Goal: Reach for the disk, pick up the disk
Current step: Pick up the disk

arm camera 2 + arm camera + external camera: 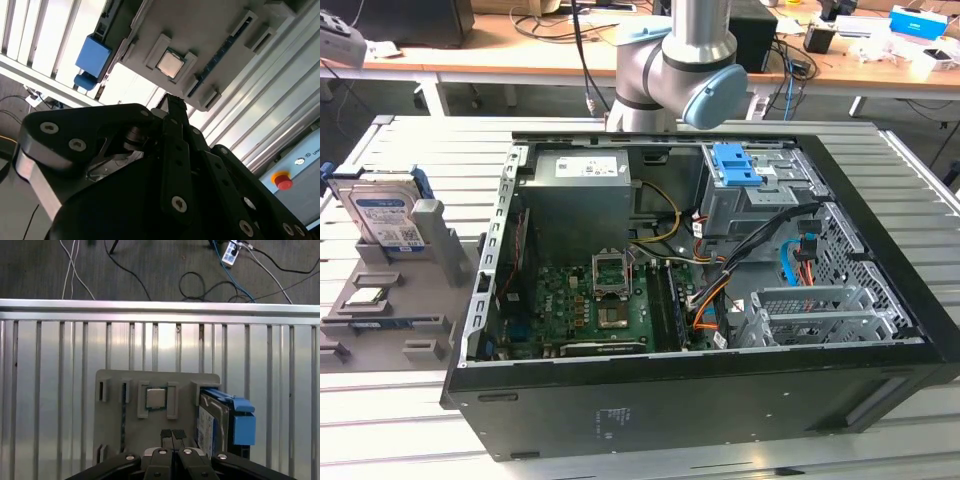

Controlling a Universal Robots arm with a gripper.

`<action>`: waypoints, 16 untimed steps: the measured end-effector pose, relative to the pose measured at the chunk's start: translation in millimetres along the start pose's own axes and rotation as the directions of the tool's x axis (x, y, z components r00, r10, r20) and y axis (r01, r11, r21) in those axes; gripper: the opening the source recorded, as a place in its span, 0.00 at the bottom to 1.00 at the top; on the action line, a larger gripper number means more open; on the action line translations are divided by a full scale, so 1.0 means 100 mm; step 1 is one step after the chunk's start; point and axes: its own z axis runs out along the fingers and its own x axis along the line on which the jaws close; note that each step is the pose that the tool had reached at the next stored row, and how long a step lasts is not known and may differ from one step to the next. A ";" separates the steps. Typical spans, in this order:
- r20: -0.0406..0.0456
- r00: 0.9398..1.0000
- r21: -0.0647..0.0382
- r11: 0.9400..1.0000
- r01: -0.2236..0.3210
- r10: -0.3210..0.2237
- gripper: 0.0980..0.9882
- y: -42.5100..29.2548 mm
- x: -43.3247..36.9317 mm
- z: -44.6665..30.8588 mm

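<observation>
Now we are hovering our gripper (173, 434) above the gray holder (115, 415), fingers seemingly pressed together, gripping nothing; the disk (209, 424) is standing on edge in the holder's end slot.

Exterior view: high, angled down on computer case (670, 410). Both wrist views: close, past gripper (172, 434), sharing grey holder (115, 405).

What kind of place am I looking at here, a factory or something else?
Probably a robotics lab or workshop: a robot arm rises behind an open computer case on a slatted metal table, with cable-strewn desks beyond.
</observation>
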 end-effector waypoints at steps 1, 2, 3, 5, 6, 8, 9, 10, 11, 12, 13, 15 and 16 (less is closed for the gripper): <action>0.000 1.000 0.000 1.000 0.008 -0.008 0.01 0.000 0.000 0.000; -0.001 1.000 0.000 1.000 0.016 -0.016 0.01 0.000 0.000 0.000; -0.001 1.000 0.000 1.000 0.028 -0.028 0.01 0.000 0.000 0.000; -0.002 0.999 0.000 0.999 0.054 -0.054 0.01 0.000 0.000 0.000; -0.002 0.998 0.000 0.998 0.061 -0.061 0.01 0.000 0.000 0.000; -0.003 0.997 0.000 0.997 0.075 -0.075 0.01 0.000 0.000 0.000; -0.003 0.996 0.000 0.996 0.086 -0.086 0.01 0.000 0.000 0.000; -0.004 0.996 0.000 0.996 0.093 -0.093 0.01 0.000 0.000 0.000; -0.004 0.995 0.000 0.995 0.099 -0.099 0.01 0.000 0.000 0.000; -0.004 0.995 0.000 0.995 0.104 -0.104 0.01 0.000 0.000 0.000; -0.004 0.994 0.000 0.994 0.110 -0.110 0.01 0.000 0.000 0.000; -0.005 0.993 0.000 0.993 0.119 -0.119 0.01 0.000 0.000 0.000; -0.005 0.993 0.000 0.993 0.119 -0.119 0.01 0.000 0.000 0.000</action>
